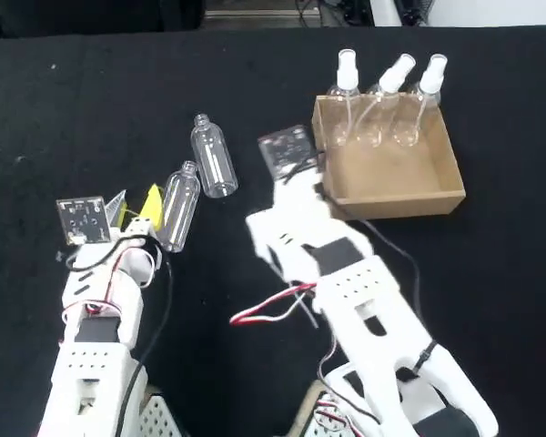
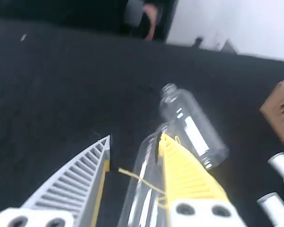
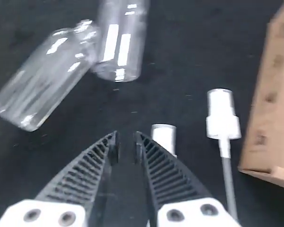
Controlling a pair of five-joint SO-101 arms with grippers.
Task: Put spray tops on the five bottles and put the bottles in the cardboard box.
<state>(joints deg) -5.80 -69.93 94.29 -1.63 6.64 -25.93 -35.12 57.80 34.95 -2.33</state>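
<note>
Black table (image 1: pixel 91 82) could let the lying bottle (image 2: pixel 138 191) roll on closing — left gripper (image 2: pixel 134 137), jaws apart, sits off-centre over it; right gripper (image 3: pixel 126 137), slightly parted, empty, hangs above a spray top (image 3: pixel 163 135).

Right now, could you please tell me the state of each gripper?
Left gripper: open, holding nothing.
Right gripper: barely open, holding nothing.

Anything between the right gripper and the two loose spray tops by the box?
Nothing visible stands in the way. The right gripper is slightly open, and the nearer spray top lies just past one of its fingertips. The other spray top lies beside the first, close to the wall of the cardboard box.
</note>
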